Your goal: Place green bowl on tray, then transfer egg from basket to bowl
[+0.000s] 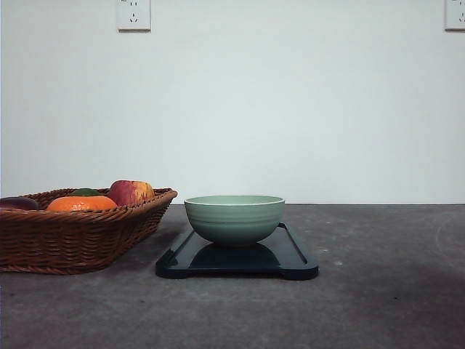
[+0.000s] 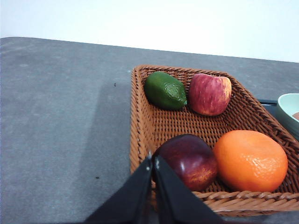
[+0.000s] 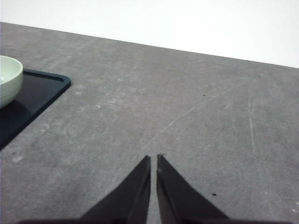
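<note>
The green bowl [image 1: 234, 218] stands upright in the middle of the dark tray [image 1: 290, 258]. To its left sits the wicker basket [image 1: 73, 240]. In the left wrist view my left gripper [image 2: 153, 158] is shut and empty, just over the basket's [image 2: 135, 116] near rim beside a dark red fruit [image 2: 187, 161]. At that picture's edge the bowl [image 2: 287, 105] holds a small pinkish-tan patch, the egg [image 2: 295, 115] as far as I can tell. My right gripper [image 3: 153, 157] is shut on nothing above bare table, with the bowl [image 3: 9, 79] and tray [image 3: 37, 93] off to its side.
The basket also holds an orange [image 2: 251, 161], a red-yellow apple [image 2: 210, 93] and a green lime [image 2: 165, 90]. Grey tabletop [image 3: 187, 107] stretches to the right of the tray, and a white wall stands behind the table.
</note>
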